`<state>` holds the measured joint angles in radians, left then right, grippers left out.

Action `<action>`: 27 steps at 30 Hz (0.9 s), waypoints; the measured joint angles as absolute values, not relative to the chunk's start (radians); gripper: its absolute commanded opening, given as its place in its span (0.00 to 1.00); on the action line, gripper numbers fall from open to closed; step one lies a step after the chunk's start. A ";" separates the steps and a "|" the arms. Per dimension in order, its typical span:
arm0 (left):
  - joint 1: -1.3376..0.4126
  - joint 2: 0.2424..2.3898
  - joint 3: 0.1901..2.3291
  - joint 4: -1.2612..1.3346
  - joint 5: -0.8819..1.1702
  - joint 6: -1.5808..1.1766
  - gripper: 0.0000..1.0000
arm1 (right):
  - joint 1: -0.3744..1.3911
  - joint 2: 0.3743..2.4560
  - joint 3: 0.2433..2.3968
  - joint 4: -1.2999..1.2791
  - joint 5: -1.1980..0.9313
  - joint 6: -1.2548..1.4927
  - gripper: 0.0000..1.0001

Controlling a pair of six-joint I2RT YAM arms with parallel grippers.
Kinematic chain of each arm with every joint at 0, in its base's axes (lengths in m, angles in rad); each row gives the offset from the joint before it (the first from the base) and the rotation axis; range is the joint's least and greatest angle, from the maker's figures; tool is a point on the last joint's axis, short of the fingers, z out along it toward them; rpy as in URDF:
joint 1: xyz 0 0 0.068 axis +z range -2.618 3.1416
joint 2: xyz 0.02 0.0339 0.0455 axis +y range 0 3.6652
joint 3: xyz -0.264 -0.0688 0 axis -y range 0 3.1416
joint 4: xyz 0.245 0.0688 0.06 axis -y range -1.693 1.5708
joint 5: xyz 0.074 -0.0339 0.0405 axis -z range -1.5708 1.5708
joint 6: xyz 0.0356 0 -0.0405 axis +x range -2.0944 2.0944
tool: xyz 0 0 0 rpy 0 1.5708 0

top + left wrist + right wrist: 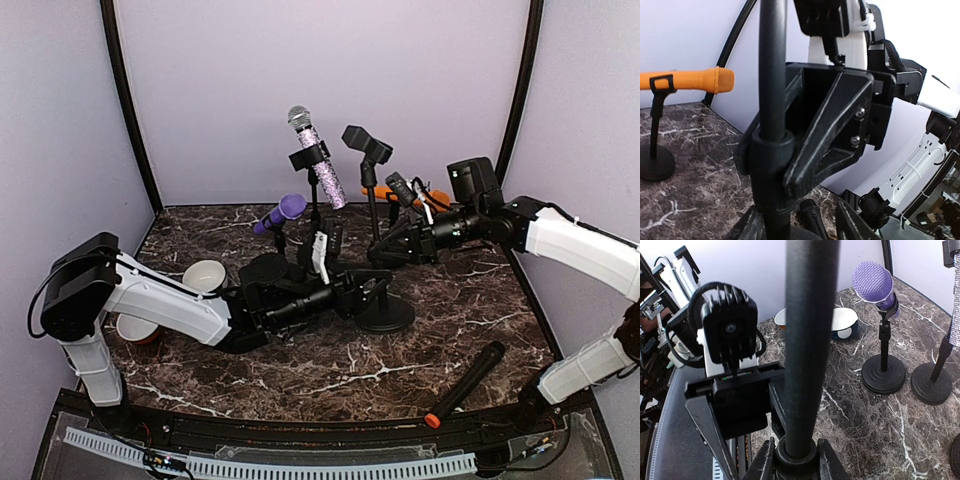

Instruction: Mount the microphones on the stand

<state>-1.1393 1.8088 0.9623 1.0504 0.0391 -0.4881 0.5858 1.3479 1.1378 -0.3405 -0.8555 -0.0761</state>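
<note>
The right gripper is clamped on the pole of the stand, one finger on each side of the collar low on the pole. The left gripper reaches the same pole from the left. Its fingers are spread, with the pole between them and nearer the left one, and the other finger stands clear of it. Both arms meet at this stand in the middle of the dark marble table. The stand's round base sits on the table just near of the grippers, and its clip at the top holds nothing. Just left of it and farther back, the glittery lilac microphone is clipped at a tilt, with its silver mesh head up. Left of that and lower, the purple microphone sits in a short holder with its head pointing right. The orange microphone lies level in a clip at the far right, mostly hidden behind the right arm in the top view. The black microphone with the orange end lies flat on the table at the near right, well apart from both grippers. Two bowls sit at the left beside the left arm.
</note>
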 measured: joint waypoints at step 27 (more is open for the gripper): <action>-1.125 1.664 0.982 0.989 0.046 -0.319 0.12 | 0.623 1.350 1.107 -0.555 -0.983 -0.467 0.00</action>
